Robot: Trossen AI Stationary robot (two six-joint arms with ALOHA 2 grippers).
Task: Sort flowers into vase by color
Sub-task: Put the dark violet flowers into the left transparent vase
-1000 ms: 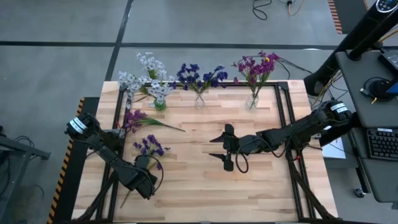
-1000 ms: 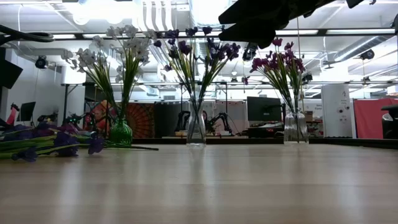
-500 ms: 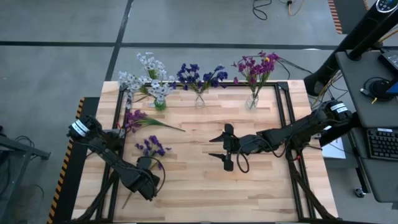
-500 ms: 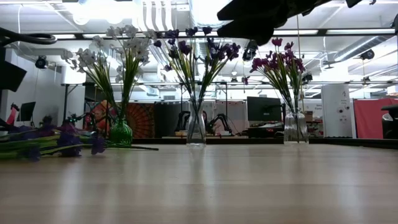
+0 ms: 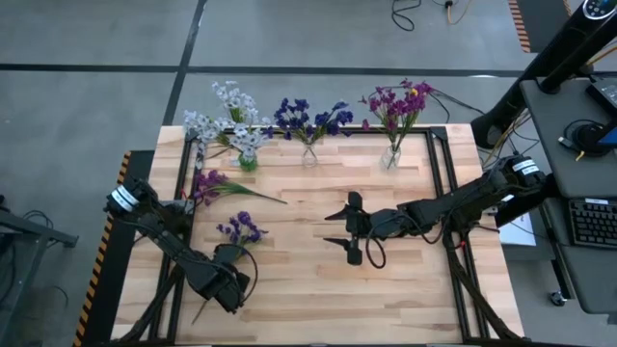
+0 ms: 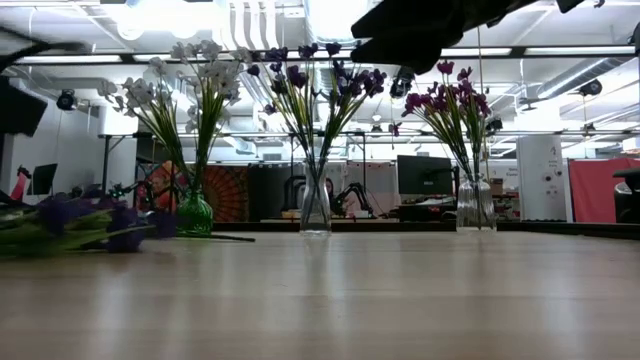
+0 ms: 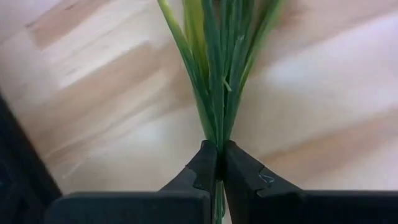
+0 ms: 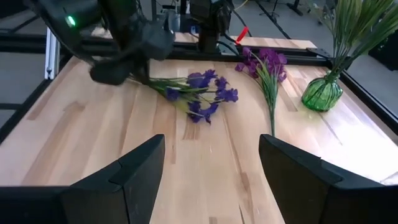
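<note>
On the wooden table [image 5: 405, 280], three vases stand in a row along the far edge: a green vase [image 5: 248, 162] of whitish flowers [image 5: 229, 116] toward the far left corner, a clear vase [image 5: 309, 155] of dark blue flowers [image 5: 307, 118] at the middle, and another clear vase [image 5: 390, 156] of magenta flowers [image 5: 395, 101]. The right gripper [image 5: 347, 234] hangs over the table's middle with its fingers spread and nothing between them. Near the front left corner the left gripper [image 5: 233, 258] is pinched tight on the green stems of a blue-violet sprig [image 5: 240, 229], while a magenta sprig [image 5: 214, 183] lies by the left edge.
</note>
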